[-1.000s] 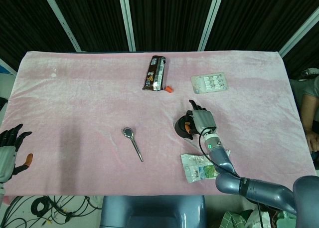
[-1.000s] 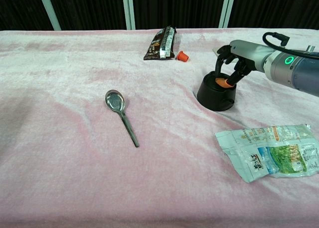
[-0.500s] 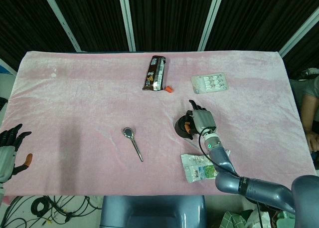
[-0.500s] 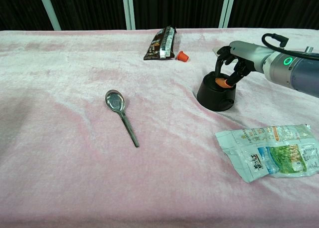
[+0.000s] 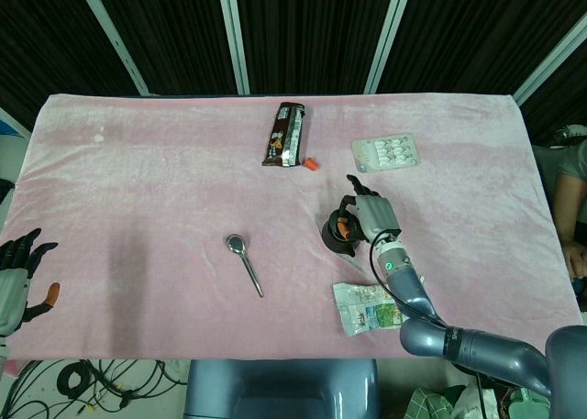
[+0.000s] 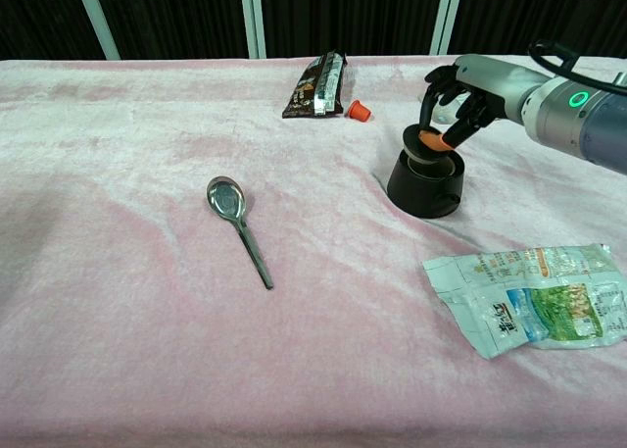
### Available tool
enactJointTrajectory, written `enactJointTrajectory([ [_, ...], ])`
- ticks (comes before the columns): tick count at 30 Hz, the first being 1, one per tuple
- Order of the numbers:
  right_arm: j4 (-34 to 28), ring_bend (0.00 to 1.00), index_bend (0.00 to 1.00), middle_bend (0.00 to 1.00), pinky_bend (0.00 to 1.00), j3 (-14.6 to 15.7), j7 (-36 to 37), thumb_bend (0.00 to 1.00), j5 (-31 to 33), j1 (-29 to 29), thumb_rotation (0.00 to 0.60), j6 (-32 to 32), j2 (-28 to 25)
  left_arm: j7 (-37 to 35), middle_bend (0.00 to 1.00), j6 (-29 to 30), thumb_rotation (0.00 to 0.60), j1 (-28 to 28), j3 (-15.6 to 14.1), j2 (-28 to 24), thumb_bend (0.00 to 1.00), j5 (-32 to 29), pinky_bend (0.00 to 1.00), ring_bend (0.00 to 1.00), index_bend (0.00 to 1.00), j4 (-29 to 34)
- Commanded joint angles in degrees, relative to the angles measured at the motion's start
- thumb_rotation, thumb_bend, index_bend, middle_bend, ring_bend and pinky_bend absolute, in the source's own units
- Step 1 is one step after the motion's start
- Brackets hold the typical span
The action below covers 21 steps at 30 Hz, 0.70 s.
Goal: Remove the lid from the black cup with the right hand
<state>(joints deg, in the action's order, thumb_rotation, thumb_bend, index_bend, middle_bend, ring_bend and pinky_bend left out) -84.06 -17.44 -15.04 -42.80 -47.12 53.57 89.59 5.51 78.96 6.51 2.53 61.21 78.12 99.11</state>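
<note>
The black cup [image 6: 423, 185] stands on the pink cloth right of the middle, also seen from above as the cup [image 5: 338, 238]. My right hand [image 6: 458, 87] reaches over it from the right and grips the black lid [image 6: 423, 146], which sits slightly raised over the cup's mouth. An orange fingertip [image 6: 432, 138] presses on the lid. In the head view the right hand [image 5: 369, 212] covers most of the lid. My left hand [image 5: 18, 277] hangs at the table's near left corner with fingers apart, holding nothing.
A metal spoon [image 6: 238, 227] lies left of the cup. A dark snack bar [image 6: 318, 83] and a small orange cap [image 6: 359, 110] lie behind it. A blister pack [image 5: 385, 151] sits at the back right, and a crumpled packet [image 6: 529, 297] in front.
My right hand has risen a little, and the lid has come up with it from the cup's top. The left hand has stayed where it was.
</note>
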Motion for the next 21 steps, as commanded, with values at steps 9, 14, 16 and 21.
enactJointTrajectory([
  [9, -9.16, 0.16, 0.71, 0.03, 0.20, 0.50, 3.71, 0.32, -6.00, 5.70, 0.600, 3.50, -10.19, -0.20, 0.00, 0.14, 0.600, -0.12, -0.04, -0.12, 0.42, 0.00, 0.02, 0.00, 0.19, 0.16],
  [14, -13.97, 0.16, 0.71, 0.03, 0.20, 3.11, 3.41, 0.32, -7.31, 9.17, 0.600, 4.14, -16.77, -0.05, 0.00, 0.16, 0.600, -0.12, -0.10, -0.02, 0.42, 0.08, 0.02, 0.00, 0.20, 0.18],
  [16, -14.86, 0.16, 0.71, 0.03, 0.20, 4.13, 3.33, 0.32, -7.39, 10.17, 0.600, 4.03, -18.42, 0.07, 0.00, 0.16, 0.600, -0.11, -0.10, 0.02, 0.42, 0.08, 0.02, 0.00, 0.20, 0.21],
  [21, -14.13, 0.16, 0.71, 0.03, 0.20, 6.61, 3.16, 0.32, -7.02, 11.65, 0.600, 2.83, -19.82, 0.30, 0.00, 0.19, 0.600, -0.14, -0.17, 0.11, 0.42, 0.07, 0.02, 0.00, 0.20, 0.24],
])
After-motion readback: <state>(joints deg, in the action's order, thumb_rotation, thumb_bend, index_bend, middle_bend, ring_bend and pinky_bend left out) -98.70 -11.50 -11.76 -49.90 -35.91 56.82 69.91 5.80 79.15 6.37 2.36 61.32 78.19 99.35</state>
